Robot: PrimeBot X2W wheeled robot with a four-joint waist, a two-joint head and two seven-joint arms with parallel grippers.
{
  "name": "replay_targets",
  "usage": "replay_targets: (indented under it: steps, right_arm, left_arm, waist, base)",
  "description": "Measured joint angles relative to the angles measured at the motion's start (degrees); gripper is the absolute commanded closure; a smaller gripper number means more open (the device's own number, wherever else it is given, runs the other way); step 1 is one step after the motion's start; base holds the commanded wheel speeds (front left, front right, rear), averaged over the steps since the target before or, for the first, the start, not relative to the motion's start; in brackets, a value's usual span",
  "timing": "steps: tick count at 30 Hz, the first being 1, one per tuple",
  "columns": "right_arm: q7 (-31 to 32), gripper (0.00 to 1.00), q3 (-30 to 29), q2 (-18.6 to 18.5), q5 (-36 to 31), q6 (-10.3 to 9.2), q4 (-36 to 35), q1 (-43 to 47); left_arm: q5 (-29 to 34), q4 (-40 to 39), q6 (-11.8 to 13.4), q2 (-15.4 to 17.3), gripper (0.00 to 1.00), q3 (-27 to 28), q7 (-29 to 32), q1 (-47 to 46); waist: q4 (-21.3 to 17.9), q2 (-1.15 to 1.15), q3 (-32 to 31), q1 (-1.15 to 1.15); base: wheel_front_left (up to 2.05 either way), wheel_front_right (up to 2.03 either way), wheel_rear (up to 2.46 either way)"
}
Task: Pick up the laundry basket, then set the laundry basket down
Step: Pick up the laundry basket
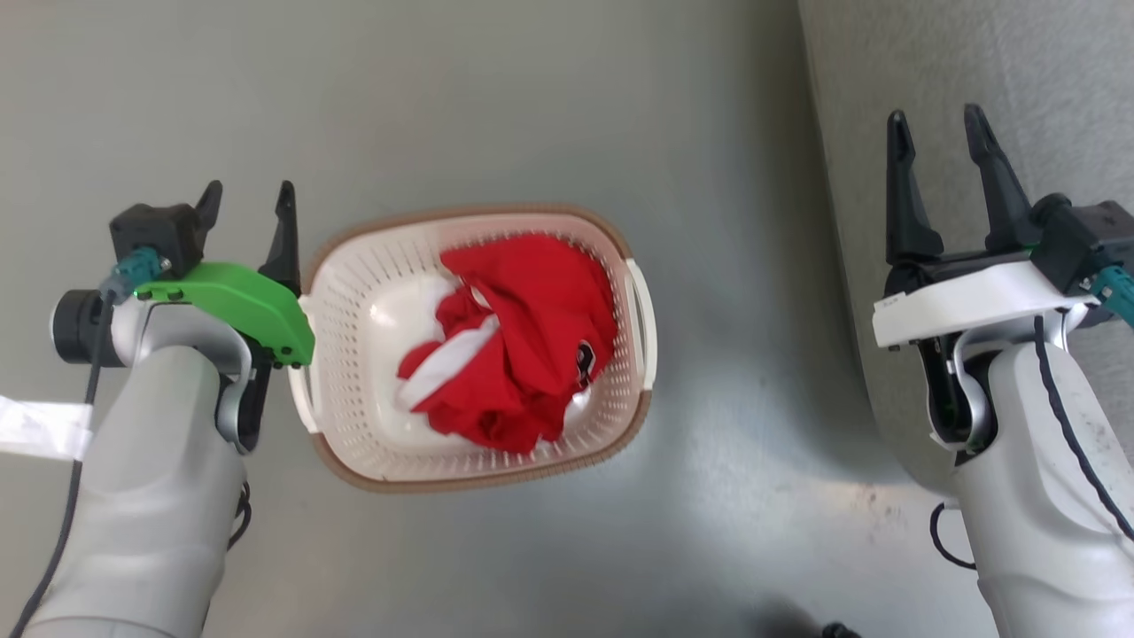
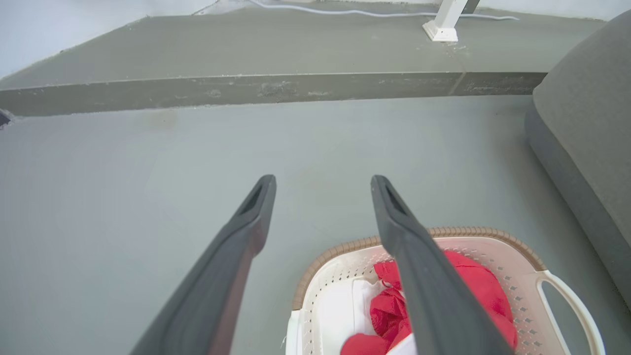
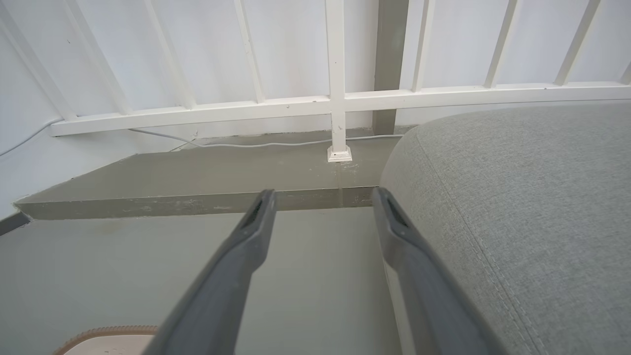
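Two pincers are held released and empty: left pincer [image 1: 249, 199] just beside the laundry basket [image 1: 483, 213] at its 9 o'clock, likely staged for the handle [image 1: 301, 403]; right pincer [image 1: 935, 124] well apart at 3 o'clock. The laundry basket is seated on the floor [image 1: 620, 549].

A grey fabric cushion [image 3: 517, 207] rests on the grey floor [image 1: 532, 106] beside a raised step [image 2: 271, 91] and white railing [image 3: 336, 98].
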Motion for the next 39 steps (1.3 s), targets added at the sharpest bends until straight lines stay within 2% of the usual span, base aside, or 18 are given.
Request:
replay_targets:
  steps: [5, 11, 21, 26, 39]
  right_arm:
    - [0.0, 0.0, -0.4, -0.2, -0.2, 0.0, -0.1, 1.3]
    - [0.0, 0.0, -0.6, -0.5, -0.7, 0.0, -0.1, 3.4]
    - [0.0, 0.0, -0.1, -0.6, -1.1, 0.05, 0.0, 7.8]
    - [0.0, 0.0, 0.1, -0.4, -1.1, 0.05, 0.0, 11.1]
    - [0.0, 0.0, 0.9, -0.3, -1.1, 0.05, -0.1, 17.0]
  left_arm:
    - [1.9, -4.0, 0.9, 0.0, 0.0, 0.2, 0.0, 2.4]
    - [3.5, -13.2, 2.0, 0.2, 0.0, 1.7, 0.0, 4.5]
    - [5.4, -21.8, 4.6, 0.3, 0.0, 2.4, 0.0, 14.0]
    - [5.3, -25.1, 6.0, 0.2, 0.0, 3.4, 0.0, 21.4]
    - [5.4, -31.8, 8.1, 0.2, 0.0, 3.5, 0.0, 31.7]
  waist:
    - [0.7, 0.0, -4.1, 0.0]
    - [1.4, 0.0, -9.0, 0.0]
    - [2.3, 0.0, -16.6, 0.0]
    - [2.2, 0.0, -20.6, 0.0]
    - [2.2, 0.0, -25.9, 0.0]
  base:
    - [0.0, 0.0, 0.0]
    - [0.0, 0.0, 0.0]
    - [0.0, 0.0, 0.0]
    - [0.0, 0.0, 0.0]
    - [0.0, 0.0, 0.0]
